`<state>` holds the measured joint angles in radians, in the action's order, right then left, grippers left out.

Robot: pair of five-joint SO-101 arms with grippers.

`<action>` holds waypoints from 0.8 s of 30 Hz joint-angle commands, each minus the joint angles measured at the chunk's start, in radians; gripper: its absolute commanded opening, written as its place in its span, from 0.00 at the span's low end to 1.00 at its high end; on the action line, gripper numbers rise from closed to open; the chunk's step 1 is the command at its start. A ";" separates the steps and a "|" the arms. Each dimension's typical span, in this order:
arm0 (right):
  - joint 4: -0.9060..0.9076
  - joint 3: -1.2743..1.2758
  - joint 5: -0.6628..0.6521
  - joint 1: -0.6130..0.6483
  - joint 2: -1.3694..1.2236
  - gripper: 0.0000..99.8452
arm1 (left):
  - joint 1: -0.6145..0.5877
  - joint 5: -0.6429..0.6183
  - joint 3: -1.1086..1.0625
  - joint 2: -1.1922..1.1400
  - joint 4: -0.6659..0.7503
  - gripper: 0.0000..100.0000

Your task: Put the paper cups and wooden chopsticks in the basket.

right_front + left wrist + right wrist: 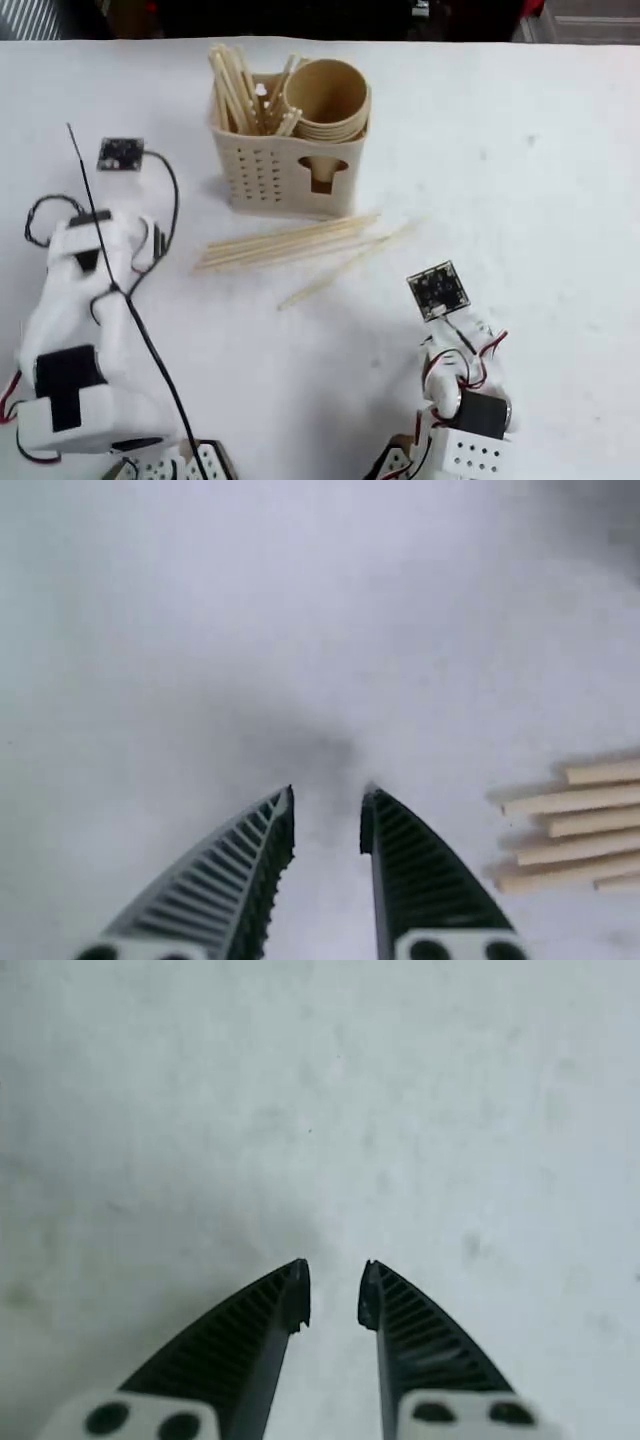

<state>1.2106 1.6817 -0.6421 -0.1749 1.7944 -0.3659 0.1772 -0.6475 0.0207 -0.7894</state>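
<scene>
The basket stands in the upper middle of the high view on the white table. Its right compartment holds a nested stack of paper cups, and its left compartment holds a sheaf of upright chopsticks that lean a little and rise above the rim.

Just below the basket in the frame, a bundle of loose chopsticks lies flat on the table, running nearly side to side with the right ends slightly higher. A single chopstick lies slanted beside the bundle's lower right, apart from the rest.

The left arm sits in the lower left of the high view, and a black cable crosses it. The left gripper has its jaws a little apart with nothing between them, over bare table. In its wrist view the cut ends of the loose chopsticks lie near one finger, to the side of it and not touching.

The right arm sits in the lower right of the high view, below the right ends of the loose chopsticks and well apart from them. The right gripper likewise has its jaws slightly parted and holds nothing, with plain table under its tips.

A small circuit board shows left of the basket, and a second board shows on the right arm.
</scene>
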 commanded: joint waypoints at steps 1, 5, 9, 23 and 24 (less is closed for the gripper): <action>-0.007 0.008 -0.009 -0.007 0.005 0.10 | 0.021 -0.143 0.141 -0.016 -0.026 0.12; -0.007 0.008 -0.009 -0.007 0.005 0.10 | 0.077 -0.164 0.109 -0.058 -0.003 0.12; -0.007 0.008 -0.009 -0.007 0.005 0.10 | 0.077 -0.141 0.104 -0.096 0.046 0.12; -0.007 0.008 -0.009 -0.007 0.005 0.10 | 0.082 -0.141 0.097 -0.105 0.025 0.12; -0.007 0.008 -0.009 -0.007 0.005 0.10 | 0.082 -0.144 0.098 -0.105 0.017 0.12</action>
<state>1.2106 1.6817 -0.6421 -0.1749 1.7944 -0.2954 0.0284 -0.5600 -0.0867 -0.7603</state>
